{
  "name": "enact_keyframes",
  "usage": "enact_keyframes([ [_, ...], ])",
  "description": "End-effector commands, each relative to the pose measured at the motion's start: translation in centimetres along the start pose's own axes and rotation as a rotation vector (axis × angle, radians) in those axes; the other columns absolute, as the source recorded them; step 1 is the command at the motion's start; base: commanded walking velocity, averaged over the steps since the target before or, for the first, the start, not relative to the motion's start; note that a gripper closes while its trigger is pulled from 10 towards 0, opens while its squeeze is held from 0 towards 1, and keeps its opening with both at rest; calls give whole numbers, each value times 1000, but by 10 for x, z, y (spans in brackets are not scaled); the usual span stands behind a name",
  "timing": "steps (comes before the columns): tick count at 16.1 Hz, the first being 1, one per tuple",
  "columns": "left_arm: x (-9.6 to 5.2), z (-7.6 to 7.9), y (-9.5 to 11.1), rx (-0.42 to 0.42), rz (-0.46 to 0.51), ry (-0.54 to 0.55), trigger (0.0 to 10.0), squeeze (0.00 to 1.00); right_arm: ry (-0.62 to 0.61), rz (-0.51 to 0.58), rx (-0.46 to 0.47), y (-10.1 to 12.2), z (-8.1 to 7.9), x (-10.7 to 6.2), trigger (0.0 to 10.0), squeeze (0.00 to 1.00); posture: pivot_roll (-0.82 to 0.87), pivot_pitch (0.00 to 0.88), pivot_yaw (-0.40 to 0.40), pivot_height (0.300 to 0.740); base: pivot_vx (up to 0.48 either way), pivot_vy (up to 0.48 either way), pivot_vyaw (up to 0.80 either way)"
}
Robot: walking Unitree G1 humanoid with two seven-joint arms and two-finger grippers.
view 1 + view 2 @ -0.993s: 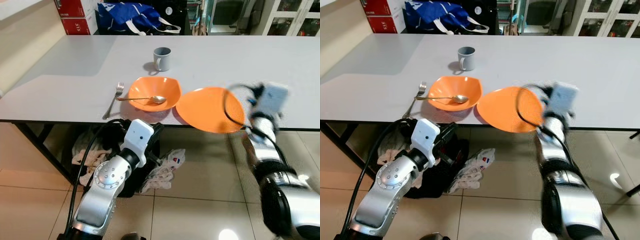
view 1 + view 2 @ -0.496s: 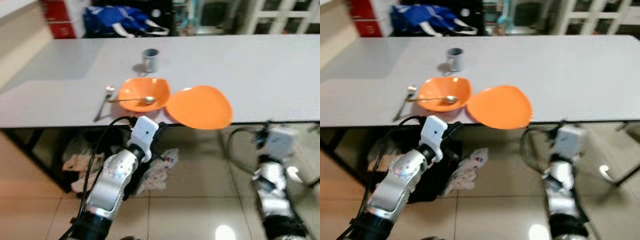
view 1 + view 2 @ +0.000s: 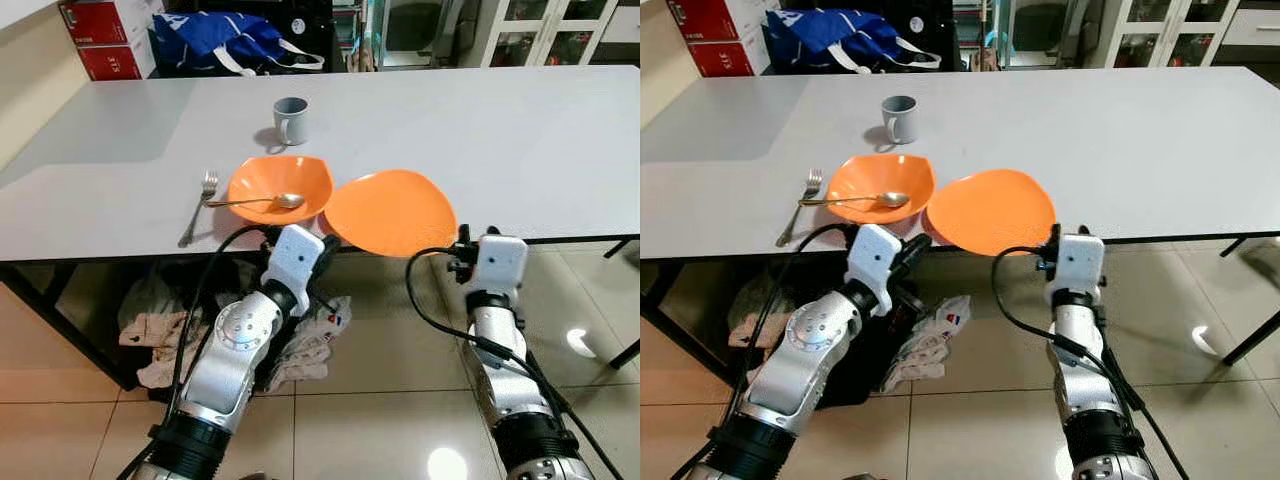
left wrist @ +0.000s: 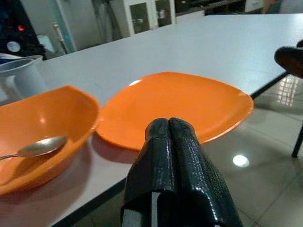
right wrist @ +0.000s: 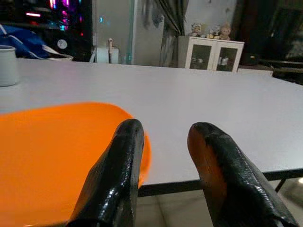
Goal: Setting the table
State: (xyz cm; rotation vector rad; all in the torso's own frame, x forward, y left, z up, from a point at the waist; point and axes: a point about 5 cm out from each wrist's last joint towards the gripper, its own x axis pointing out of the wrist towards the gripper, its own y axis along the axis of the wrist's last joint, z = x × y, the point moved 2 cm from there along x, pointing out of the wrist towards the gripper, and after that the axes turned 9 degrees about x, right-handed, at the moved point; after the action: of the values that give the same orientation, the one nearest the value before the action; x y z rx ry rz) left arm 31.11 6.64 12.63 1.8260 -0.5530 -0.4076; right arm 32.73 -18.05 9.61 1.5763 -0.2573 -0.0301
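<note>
Orange plate overhanging table edge, apparently unheld.

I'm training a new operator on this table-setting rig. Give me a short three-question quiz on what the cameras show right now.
1. True or false: the spoon lies in the orange bowl.
2. Which thing hangs partly over the table edge: A) the grey mug, B) the orange plate, C) the fork?
3. Fill in: the left gripper is ____, while the right gripper is ____.

Key: 1 true. 2 B; the plate juts past the near edge, beside the bowl. 3 shut; open. Both grippers sit just off the near table edge, holding nothing.
</note>
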Motion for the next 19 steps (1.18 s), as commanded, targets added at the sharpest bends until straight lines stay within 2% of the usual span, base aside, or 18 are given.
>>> enact_keyframes([
  [1,0,-1,7,9,33,15,10000,0,11,14,9,6,-4,2,10000,0,40,0,36,740,0,0,0],
  [6,2,5,10,24,48,-22,10000,0,25,-27,21,-2,-8,-5,10000,0,32,0,46,740,440,0,0],
  [8,3,7,11,36,54,-40,10000,0,5,-6,6,1,-4,-6,10000,0,29,0,48,740,480,0,0],
  [9,4,9,15,55,71,-52,10000,0,-10,39,-17,8,-1,-6,10000,0,26,0,51,740,480,0,0],
  [10,5,11,18,61,88,-58,10000,0,-23,90,-44,19,2,-4,10000,0,21,0,53,740,480,0,-550],
  [15,8,12,20,76,98,-69,10000,0,-43,94,-56,21,6,-1,10000,0,18,0,53,740,480,0,-580],
  [19,8,12,20,73,102,-66,10000,0,-36,96,-73,21,2,-3,10000,0,18,0,51,740,0,0,0],
])
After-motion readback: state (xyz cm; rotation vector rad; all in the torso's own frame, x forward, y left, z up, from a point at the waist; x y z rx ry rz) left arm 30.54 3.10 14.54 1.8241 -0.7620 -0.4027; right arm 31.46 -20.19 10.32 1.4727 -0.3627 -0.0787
